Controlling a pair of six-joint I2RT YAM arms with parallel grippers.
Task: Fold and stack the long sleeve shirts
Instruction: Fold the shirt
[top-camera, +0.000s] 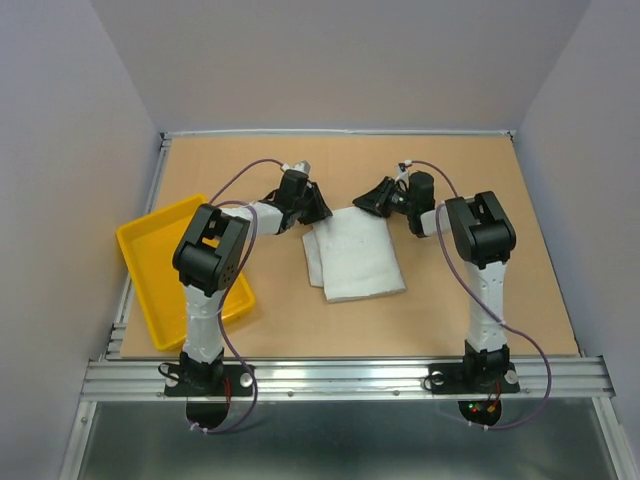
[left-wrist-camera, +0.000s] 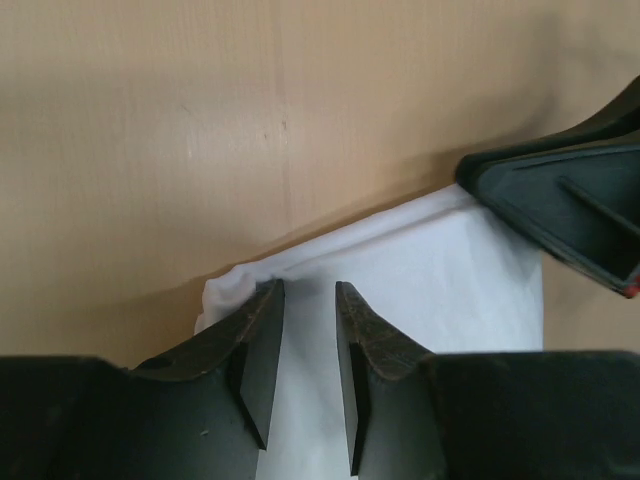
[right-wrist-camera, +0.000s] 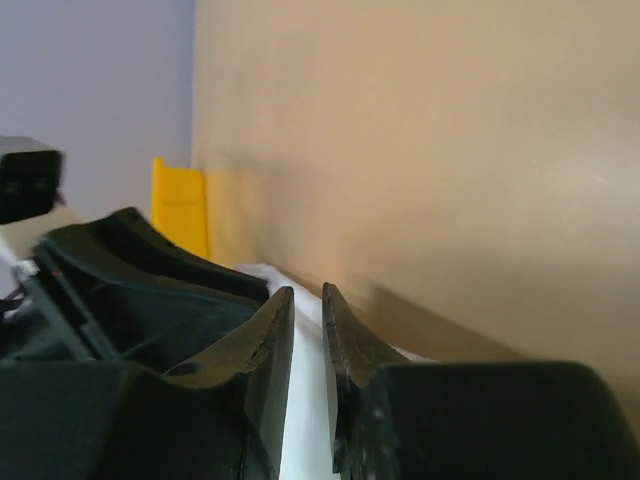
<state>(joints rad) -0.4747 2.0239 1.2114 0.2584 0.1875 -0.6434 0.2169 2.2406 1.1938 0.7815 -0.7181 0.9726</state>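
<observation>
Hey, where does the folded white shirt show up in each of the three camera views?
Top external: the white shirt lies folded mid-table, right of the yellow tray.
Left wrist: the shirt fills the lower centre and right.
Right wrist: only a thin sliver of shirt shows at bottom centre.
Shared landmark: the tan table, behind the shirt in every view.

Top view: set high behind the arm bases (top-camera: 205, 378), tilted down, whole table (top-camera: 470, 310) taken in. Left wrist: held close over shirt (left-wrist-camera: 430, 290), aimed down past own fingers (left-wrist-camera: 255, 335). Right wrist: held low, almost level, aimed toward tray (right-wrist-camera: 180, 205). Shirt shared by all three.
</observation>
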